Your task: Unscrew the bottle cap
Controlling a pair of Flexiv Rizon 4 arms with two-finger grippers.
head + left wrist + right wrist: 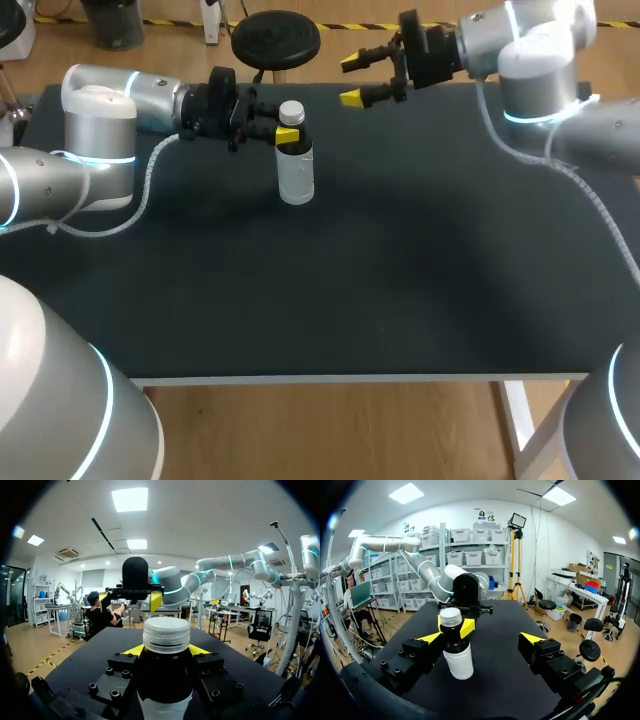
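A small bottle with a white ribbed cap stands upright on the black table, towards the back left. My left gripper comes in level from the left and is shut on the bottle's neck just under the cap. In the left wrist view the cap rises between the yellow fingertips. My right gripper hangs open in the air to the bottle's right, over the table's far edge, pointing at it. In the right wrist view the bottle stands ahead of the open right gripper, apart from both fingers.
The black table has a pale front edge. Nothing else lies on it. A black round stool stands just beyond the far edge.
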